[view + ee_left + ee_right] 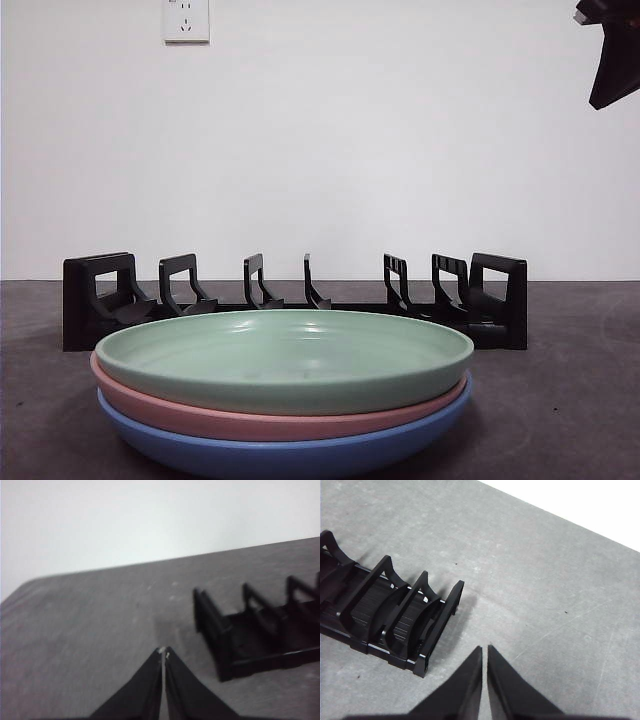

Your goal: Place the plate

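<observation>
A stack of three plates sits at the front of the table in the front view: a green plate (285, 357) on top, a pink plate (180, 412) under it, a blue plate (250, 452) at the bottom. Behind them stands a black slotted plate rack (295, 298), empty. My left gripper (163, 652) is shut and empty, above bare table beside one end of the rack (260, 630). My right gripper (484, 649) is shut and empty, above bare table beside the rack's other end (390, 615). One arm's black tip (610, 50) shows at the top right corner.
The table is dark grey (570, 400). A white wall stands behind it with a socket (186, 20) at the upper left. The plates do not show in either wrist view.
</observation>
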Controlling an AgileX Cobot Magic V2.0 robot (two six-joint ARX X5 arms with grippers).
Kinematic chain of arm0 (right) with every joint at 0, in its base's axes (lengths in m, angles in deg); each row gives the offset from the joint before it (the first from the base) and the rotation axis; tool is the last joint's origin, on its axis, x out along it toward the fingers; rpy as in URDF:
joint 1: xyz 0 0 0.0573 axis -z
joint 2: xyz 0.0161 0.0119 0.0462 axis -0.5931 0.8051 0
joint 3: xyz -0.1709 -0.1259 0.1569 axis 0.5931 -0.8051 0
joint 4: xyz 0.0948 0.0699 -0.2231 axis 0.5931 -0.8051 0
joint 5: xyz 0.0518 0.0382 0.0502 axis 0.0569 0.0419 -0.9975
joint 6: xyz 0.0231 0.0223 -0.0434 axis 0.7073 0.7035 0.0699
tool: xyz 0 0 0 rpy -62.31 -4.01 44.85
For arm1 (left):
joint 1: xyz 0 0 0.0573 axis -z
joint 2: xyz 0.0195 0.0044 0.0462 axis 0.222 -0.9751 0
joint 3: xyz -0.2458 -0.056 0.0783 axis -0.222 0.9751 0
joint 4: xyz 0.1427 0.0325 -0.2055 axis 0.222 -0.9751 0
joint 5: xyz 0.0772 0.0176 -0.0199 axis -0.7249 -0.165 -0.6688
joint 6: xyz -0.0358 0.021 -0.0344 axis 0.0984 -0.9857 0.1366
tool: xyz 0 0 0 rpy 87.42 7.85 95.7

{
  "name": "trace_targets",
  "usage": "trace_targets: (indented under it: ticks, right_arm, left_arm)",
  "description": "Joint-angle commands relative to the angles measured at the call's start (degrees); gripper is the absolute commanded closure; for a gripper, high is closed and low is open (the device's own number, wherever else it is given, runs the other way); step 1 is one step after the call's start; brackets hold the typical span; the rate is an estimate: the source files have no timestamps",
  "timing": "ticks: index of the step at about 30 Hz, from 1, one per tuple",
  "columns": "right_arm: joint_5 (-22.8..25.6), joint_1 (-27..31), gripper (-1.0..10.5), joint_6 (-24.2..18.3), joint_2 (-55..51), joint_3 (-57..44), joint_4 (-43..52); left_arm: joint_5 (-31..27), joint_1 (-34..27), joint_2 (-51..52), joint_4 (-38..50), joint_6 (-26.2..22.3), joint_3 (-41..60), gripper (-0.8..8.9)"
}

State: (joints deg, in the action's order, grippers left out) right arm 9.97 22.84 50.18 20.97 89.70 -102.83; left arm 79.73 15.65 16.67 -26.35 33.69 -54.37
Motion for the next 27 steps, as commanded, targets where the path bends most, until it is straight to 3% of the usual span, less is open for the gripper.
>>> trace_targets:
  ticks: [1, 7, 20, 22, 27]
  right_arm:
    - [0.00, -0.20, 9.3, 0.57, 0.28, 0.46, 0.74]
    - [0.00, -0.20, 9.3, 0.57, 0.28, 0.46, 0.94]
    - [0.02, -0.22, 9.3, 0.26, 0.22, 0.46, 0.98]
    - [1.51, -0.31, 9.3, -3.76, -1.25, 0.46, 0.83]
    - [2.71, -0.28, 9.3, -7.48, -6.97, -2.93, 3.32]
  left_arm:
    - [0.02, -1.70, 0.42, 5.66, 4.20, 2.75, 8.06]
    - [0.17, -3.17, 0.17, 4.81, 7.32, 2.60, 8.06]
    - [0.11, -3.15, 0.02, 4.39, 7.32, 2.60, 8.06]
    - [0.11, -3.15, 0.02, 4.39, 7.32, 2.60, 8.06]
    - [0.11, -3.15, 0.02, 4.42, 7.32, 2.60, 8.06]
